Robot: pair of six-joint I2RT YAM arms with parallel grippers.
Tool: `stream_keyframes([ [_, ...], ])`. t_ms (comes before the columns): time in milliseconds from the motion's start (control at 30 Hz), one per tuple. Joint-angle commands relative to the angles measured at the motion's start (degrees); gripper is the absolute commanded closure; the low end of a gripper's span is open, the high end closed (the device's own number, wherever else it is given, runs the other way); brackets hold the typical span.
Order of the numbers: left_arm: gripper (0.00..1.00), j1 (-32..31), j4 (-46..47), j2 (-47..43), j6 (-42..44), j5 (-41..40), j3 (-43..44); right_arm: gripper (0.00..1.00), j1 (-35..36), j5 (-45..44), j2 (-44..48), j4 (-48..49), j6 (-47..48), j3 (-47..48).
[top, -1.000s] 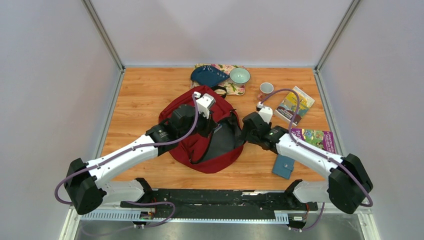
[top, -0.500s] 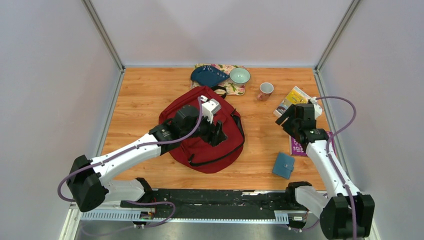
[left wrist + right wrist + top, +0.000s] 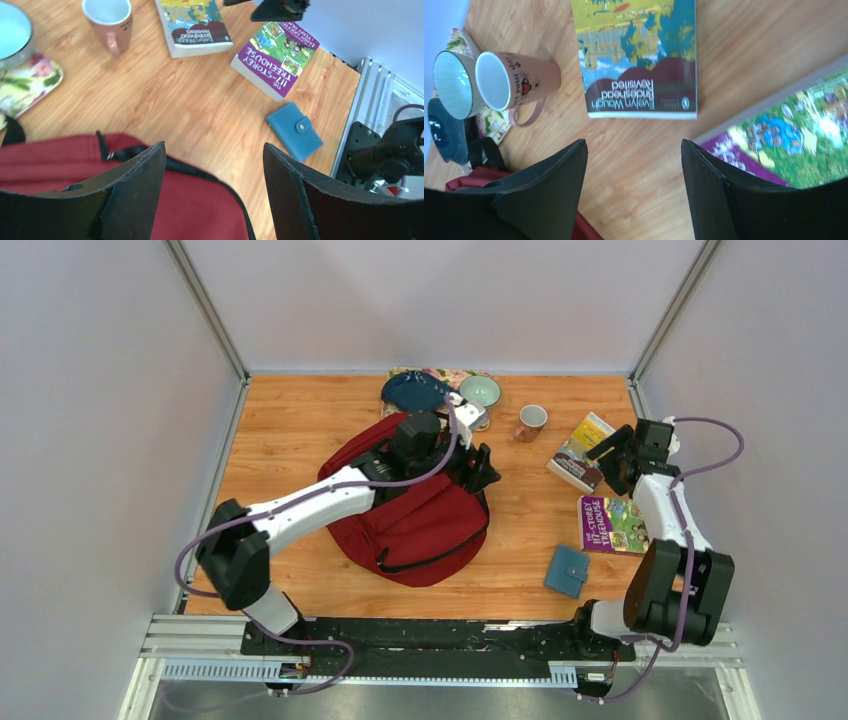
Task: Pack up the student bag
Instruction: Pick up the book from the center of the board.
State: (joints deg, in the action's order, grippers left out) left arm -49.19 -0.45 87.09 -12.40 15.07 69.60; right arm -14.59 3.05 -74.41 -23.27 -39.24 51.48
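**Q:** Where does the large dark red fabric backpack [image 3: 415,530] lie?

**A:** Flat on the wooden desk [image 3: 290,430], near its centre. My left tool [image 3: 478,464] hangs over the backpack's far right edge, released, with nothing between the jaws.

**Q:** And the other side?

**A:** My right tool [image 3: 610,455] is likewise spread and empty. It hovers near the yellow paperback book [image 3: 583,448] and the purple picture book [image 3: 620,523], well apart from the backpack.
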Motion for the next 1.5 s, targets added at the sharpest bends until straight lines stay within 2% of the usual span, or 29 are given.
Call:
stream_keyframes([
  [0, 0.22, 0.23, 6.51, 10.43, 2.56, 6.98, 8.76, 0.29, -0.53, -1.37, -7.66, 4.54, 4.87, 6.95],
  [100, 0.22, 0.23, 6.77, 15.98, 1.51, 10.06, 12.74, 0.29, -1.05, -2.95, -12.59, 4.99, 6.37, 11.08],
  [200, 0.22, 0.23, 8.70, 17.85, -0.51, 11.82, 12.58, 0.28, -2.02, -1.48, -18.30, 5.51, 7.33, 17.56],
  [333, 0.21, 0.15, 10.03, 17.59, -1.48, 12.53, 10.65, 0.28, -2.20, -1.46, -28.39, 0.87, 12.25, 30.32],
  [467, 0.21, 0.23, 10.47, 16.19, -1.66, 12.53, 8.19, 0.28, -2.37, -2.61, -36.84, 0.42, 15.33, 40.60],
  [633, 0.21, 0.23, 11.79, 14.43, -2.27, 12.70, 5.46, 0.28, -2.37, -2.78, -49.13, -4.23, 16.39, 55.36],
  [867, 0.21, 0.23, 11.52, 12.49, -1.84, 12.53, 3.87, 0.28, -2.37, -4.28, -57.15, -4.94, 16.66, 61.79],
  [1067, 0.20, 0.23, 11.43, 11.96, -2.71, 12.26, 3.17, 0.28, -2.37, -3.84, -58.83, -8.64, 17.36, 60.41],
  [1333, 0.20, 0.23, 12.58, 12.40, -8.94, 11.12, 2.12, 0.30, -2.02, 4.94, -51.90, -8.90, 13.67, 44.53],
  [1467, 0.20, 0.15, 9.60, 14.85, -13.60, 10.59, 4.04, 0.30, -0.79, 7.67, -47.32, -6.09, 10.95, 35.81],
])
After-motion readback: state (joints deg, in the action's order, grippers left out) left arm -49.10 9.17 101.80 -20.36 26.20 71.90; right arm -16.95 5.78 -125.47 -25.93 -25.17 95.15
